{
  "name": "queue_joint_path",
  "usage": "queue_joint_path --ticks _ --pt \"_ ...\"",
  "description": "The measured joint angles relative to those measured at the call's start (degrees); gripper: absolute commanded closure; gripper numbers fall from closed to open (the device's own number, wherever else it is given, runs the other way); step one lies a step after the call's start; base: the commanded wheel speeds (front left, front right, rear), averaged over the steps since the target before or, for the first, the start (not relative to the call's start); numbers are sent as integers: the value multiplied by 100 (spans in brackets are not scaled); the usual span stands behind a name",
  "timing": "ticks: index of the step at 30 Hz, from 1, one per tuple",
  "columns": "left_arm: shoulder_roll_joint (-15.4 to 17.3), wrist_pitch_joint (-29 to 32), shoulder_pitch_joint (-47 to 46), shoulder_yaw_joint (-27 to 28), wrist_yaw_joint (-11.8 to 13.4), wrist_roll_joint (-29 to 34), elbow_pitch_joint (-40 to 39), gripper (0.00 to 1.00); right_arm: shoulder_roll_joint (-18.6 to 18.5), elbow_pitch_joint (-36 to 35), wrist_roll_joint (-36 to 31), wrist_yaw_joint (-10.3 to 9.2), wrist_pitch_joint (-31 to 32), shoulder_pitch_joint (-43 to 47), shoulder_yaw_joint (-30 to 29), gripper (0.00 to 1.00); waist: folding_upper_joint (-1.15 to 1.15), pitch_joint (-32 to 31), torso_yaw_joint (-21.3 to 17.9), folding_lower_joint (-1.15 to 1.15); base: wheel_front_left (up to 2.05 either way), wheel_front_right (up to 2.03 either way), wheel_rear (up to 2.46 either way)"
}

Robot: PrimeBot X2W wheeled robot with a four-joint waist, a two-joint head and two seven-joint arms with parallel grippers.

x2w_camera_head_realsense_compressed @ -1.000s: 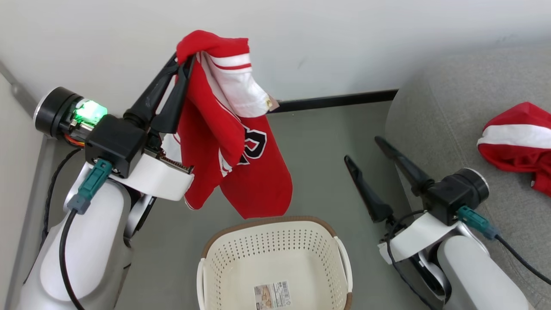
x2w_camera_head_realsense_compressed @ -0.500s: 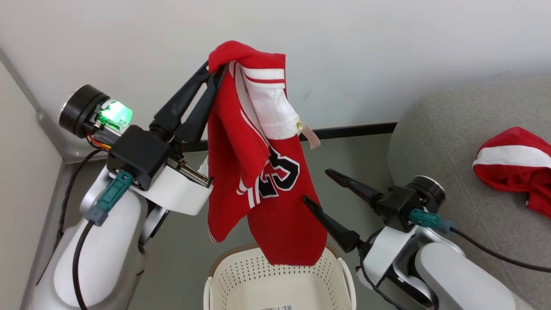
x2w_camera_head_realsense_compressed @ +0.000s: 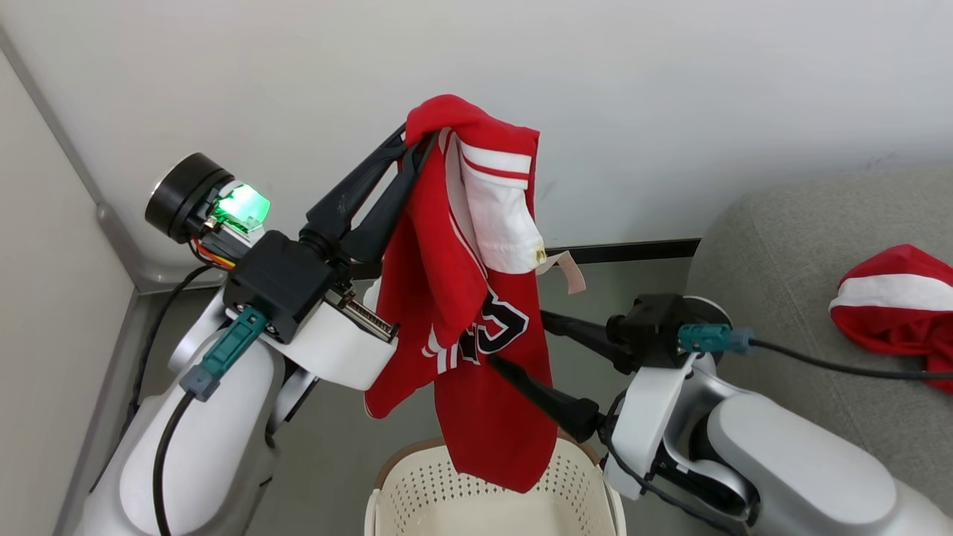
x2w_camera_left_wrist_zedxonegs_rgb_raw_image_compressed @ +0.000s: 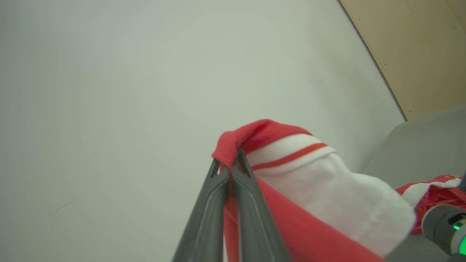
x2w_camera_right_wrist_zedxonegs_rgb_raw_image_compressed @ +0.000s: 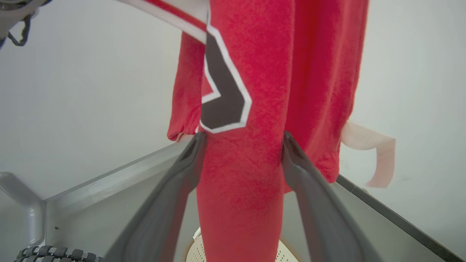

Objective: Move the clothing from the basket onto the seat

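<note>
Overhead, the red jersey point(x2w_camera_head_realsense_compressed: 476, 313) with white panels hung from the left pincer point(x2w_camera_head_realsense_compressed: 418, 141), clamped on its top fold, hem above the basket point(x2w_camera_head_realsense_compressed: 406, 491) at 6 o'clock. The right pincer point(x2w_camera_right_wrist_zedxonegs_rgb_raw_image_compressed: 244, 135) stood wide, flanking the cloth. Another red garment point(x2w_camera_head_realsense_compressed: 893, 305) lay on the seat point(x2w_camera_head_realsense_compressed: 774, 238) at 3 o'clock.

- plain white wall point(x2w_camera_head_realsense_compressed: 670, 89) at the back
- thin dark baseboard point(x2w_camera_head_realsense_compressed: 633, 250) along its bottom
- dull grey-green floor point(x2w_camera_head_realsense_compressed: 327, 461)
- light grey seat point(x2w_camera_head_realsense_compressed: 782, 253) tucked against the wall
- tan panel point(x2w_camera_left_wrist_zedxonegs_rgb_raw_image_compressed: 426, 47) beside that wall

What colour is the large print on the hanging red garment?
The print is black with a white outline; the right wrist view shows it best.
</note>
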Motion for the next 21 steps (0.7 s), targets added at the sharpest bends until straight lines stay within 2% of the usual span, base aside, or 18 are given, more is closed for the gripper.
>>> queue_joint_path --ticks 5,12,13,14,15,16,17,21 --pt "-20 0 0 -73 -23 -51 16 100 -45 -13 286 0 76 -279 207 0 0 -15 64 0 0 0 0" --pt "-58 0 -1 -163 -24 -115 90 100 53 187 278 0 97 -521 557 0 0 4 124 0 0 0 0" --pt "-66 0 -2 -175 -24 -141 100 100 60 226 245 0 77 -559 626 15 0 9 133 0 0 0 0" --pt "-76 0 -2 -186 -25 -158 112 100 65 263 221 0 30 -584 668 53 0 15 143 0 0 0 0" --pt "-86 0 -3 -194 -25 -166 130 100 66 312 177 0 -9 -606 710 63 0 21 153 0 0 0 0" --pt "-92 0 -3 -203 -25 -175 149 100 63 355 129 0 -26 -642 772 86 0 28 162 0 0 0 0" --pt "-96 0 -3 -211 -27 -192 172 100 63 377 111 0 -62 -668 811 100 0 36 170 0 0 0 0" --pt "-85 0 -2 -176 -34 -268 292 100 63 446 94 0 -237 -700 879 100 0 67 186 0 0 0 0"
